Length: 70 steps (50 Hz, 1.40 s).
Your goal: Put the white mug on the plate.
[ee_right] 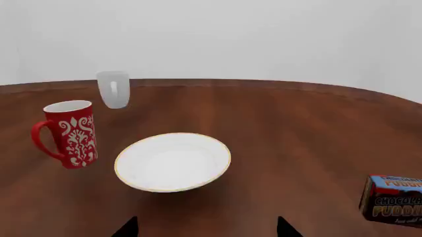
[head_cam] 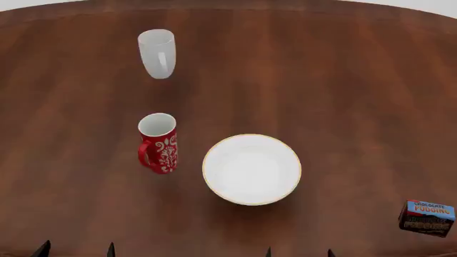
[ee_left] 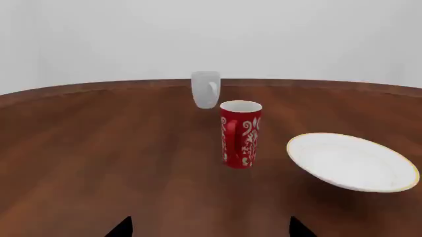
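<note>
The white mug (head_cam: 157,53) stands upright far back on the left of the brown table, its handle turned toward the robot; it also shows in the wrist views (ee_left: 205,89) (ee_right: 113,89). The plate (head_cam: 251,169), white with a golden rim, lies near the table's middle (ee_left: 352,161) (ee_right: 173,161). My left gripper (head_cam: 75,249) stands open at the near edge, well short of both, only its dark fingertips (ee_left: 122,227) showing. My right gripper (head_cam: 298,251) is open too, in front of the plate, with nothing between its fingertips (ee_right: 128,227).
A red mug with a white floral pattern (head_cam: 158,143) stands upright between the white mug and my left gripper, just left of the plate (ee_left: 240,134) (ee_right: 68,134). A chocolate pudding box (head_cam: 426,217) sits at the near right (ee_right: 392,199).
</note>
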Available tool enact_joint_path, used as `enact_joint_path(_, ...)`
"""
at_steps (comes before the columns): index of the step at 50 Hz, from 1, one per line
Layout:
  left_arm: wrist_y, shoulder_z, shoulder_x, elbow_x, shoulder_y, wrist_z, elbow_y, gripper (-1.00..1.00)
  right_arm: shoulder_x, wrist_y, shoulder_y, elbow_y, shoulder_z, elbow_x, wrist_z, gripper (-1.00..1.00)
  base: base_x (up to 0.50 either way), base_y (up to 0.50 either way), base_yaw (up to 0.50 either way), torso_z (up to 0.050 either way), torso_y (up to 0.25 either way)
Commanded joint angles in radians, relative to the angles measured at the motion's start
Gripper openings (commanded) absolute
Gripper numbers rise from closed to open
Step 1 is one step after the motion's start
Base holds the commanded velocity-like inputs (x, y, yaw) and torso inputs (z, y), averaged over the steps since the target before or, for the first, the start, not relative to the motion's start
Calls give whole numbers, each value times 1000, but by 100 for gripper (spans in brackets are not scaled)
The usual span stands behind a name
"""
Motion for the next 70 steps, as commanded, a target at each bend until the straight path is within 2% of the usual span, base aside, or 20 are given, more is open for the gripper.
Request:
enact_joint_path(1, -6, 21, -18, -18, -1, -21, 5, 100, 9, -1, 3, 4, -11, 9, 11, 100, 0, 0, 0, 0, 0)
enact_joint_path(2, -11, 22, -20, -63, 3, 0, 21, 100, 17, -12, 6, 21, -24, -9, 30, 100, 0, 0, 0, 0, 0)
enact_joint_path(9, -23, 58, -42, -58, -7, -34, 34, 100, 41, 21, -26, -44, -44, 18, 58, 100, 0, 0, 0, 0, 0)
enact_joint_path(14, -131, 72, -67, -60, -7, -45, 176, 100, 64, 81, -26, -136, -55, 15, 69, 100, 0, 0, 0, 0, 0)
enact_joint_path(21, -336, 95, -123, -52, -76, -27, 425, 100, 123, 286, 39, -399, -63, -2, 51, 100, 0, 0, 0, 0, 0)
enact_joint_path(28, -455, 86, -146, -91, -129, -10, 528, 100, 160, 467, 116, -563, -54, 16, 28, 100, 0, 0, 0, 0, 0)
enact_joint_path(35, -553, 65, -163, -131, -179, -2, 594, 100, 183, 565, 173, -625, -50, 25, 16, 100, 0, 0, 0, 0, 0)
enact_joint_path(43, -638, 61, -181, -153, -214, -5, 661, 100, 192, 599, 200, -637, -47, 35, 16, 100, 0, 0, 0, 0, 0)
enact_joint_path(59, -693, 69, -200, -167, -256, -12, 693, 100, 209, 594, 218, -623, -57, 33, 24, 100, 0, 0, 0, 0, 0)
enact_joint_path(70, -689, 81, -208, -159, -252, -24, 687, 100, 210, 566, 227, -593, -69, 36, 29, 100, 26, 480, 0, 0, 0)
